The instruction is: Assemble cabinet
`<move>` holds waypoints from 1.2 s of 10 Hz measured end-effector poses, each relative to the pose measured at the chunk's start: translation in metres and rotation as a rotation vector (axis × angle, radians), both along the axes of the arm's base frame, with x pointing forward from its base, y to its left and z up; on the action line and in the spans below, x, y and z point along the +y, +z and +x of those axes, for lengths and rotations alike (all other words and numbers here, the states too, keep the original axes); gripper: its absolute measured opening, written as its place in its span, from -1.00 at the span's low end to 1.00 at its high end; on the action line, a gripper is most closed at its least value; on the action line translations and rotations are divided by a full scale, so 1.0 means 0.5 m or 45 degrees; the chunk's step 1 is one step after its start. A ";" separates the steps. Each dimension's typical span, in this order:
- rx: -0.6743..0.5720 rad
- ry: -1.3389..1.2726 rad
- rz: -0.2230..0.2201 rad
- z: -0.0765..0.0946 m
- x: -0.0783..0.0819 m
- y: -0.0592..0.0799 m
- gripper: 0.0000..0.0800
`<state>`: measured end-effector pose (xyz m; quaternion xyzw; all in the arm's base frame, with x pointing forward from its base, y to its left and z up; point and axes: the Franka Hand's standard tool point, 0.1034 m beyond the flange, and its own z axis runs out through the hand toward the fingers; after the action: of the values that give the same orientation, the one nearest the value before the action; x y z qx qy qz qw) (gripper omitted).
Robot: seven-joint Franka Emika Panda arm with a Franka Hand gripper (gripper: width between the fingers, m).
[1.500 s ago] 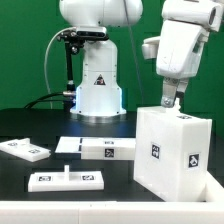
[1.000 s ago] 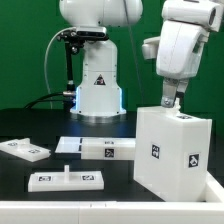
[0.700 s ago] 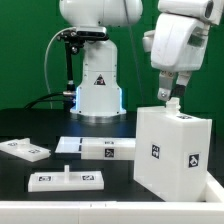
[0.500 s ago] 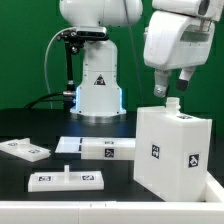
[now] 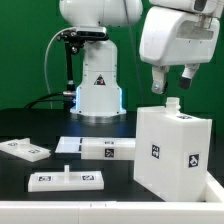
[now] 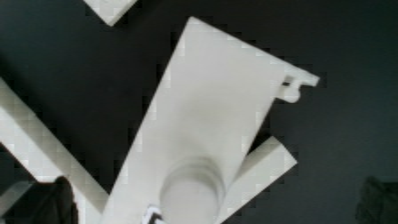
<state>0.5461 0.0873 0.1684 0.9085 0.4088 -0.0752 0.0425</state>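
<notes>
- The flat panel with raised blocks (image 5: 68, 179) lies nearest the camera on the black table (image 5: 25, 125). It is far below the fingers (image 5: 157, 88) and well off to the exterior view's left of them.
- The cabinet (image 5: 170, 150) stands upright on the table directly beneath the fingers. It is a tall white box showing one black-and-white tag on each of two adjoining walls.
- A small round peg (image 5: 172, 104) sticks up from the cabinet's top face. It sits just below the gap between the fingers and is clear of both.
- The long panel (image 5: 95, 147) carries tags and lies flat, low down and to the exterior view's left of the fingers.
- A smaller tagged panel (image 5: 25, 149) lies farther out on that same side, well apart from the fingers.
- The gripper (image 5: 172, 84) hangs over the cabinet's top with its two dark fingers spread wide, and nothing is between them.
- In the wrist view the cabinet's top (image 6: 214, 120) runs as a long white face below the fingers, with the peg (image 6: 187, 190) near its end. Parts of other white pieces show at the edges, too cropped to name.
- The white robot base (image 5: 98, 90), with its triangle sticker, stands farthest back. It is behind the fingers and to the exterior view's left of them.
</notes>
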 end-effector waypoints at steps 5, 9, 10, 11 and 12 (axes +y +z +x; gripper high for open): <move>-0.049 0.081 -0.007 -0.011 0.029 -0.005 0.99; -0.034 0.347 -0.032 -0.019 0.041 0.019 0.99; -0.017 0.460 -0.026 -0.019 0.038 0.026 0.99; -0.001 0.511 -0.014 -0.023 0.039 0.023 0.99; -0.034 0.485 0.001 -0.025 0.039 0.021 0.99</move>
<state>0.5337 0.1070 0.1791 0.8156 0.5729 -0.0535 0.0612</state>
